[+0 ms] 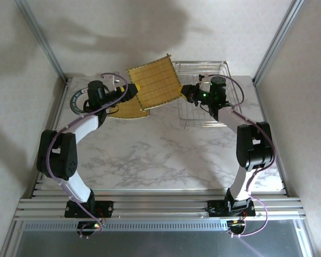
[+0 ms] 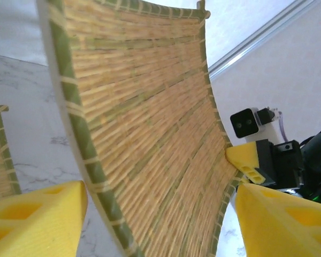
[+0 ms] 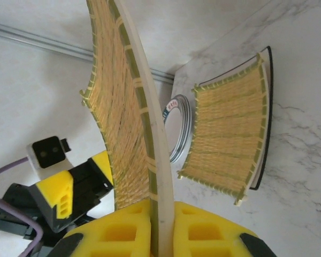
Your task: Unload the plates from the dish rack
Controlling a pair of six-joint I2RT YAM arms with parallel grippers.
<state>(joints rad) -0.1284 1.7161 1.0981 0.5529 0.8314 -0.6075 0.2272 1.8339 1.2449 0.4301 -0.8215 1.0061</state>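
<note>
A square mustard-yellow plate [image 1: 154, 80] hangs tilted in the air between both arms. My right gripper [image 1: 188, 93] is shut on its right edge; the plate's pale rim [image 3: 159, 160] stands upright, pinched between the yellow fingers [image 3: 123, 235]. My left gripper [image 1: 129, 92] is open at the plate's left side. Its yellow fingers [image 2: 37, 214] straddle the woven face [image 2: 150, 118] with small gaps on both sides. A second square plate [image 1: 129, 110] lies flat on the table below it. A round teal-rimmed plate [image 1: 77, 101] lies at the far left. The dish rack [image 1: 206, 112] stands behind the right gripper.
The marble table [image 1: 160, 155] spreads in front of both arms. Aluminium frame posts [image 1: 43, 40] rise at the back corners, with pale walls close on both sides. The right gripper's finger [image 2: 249, 160] shows past the plate's far edge.
</note>
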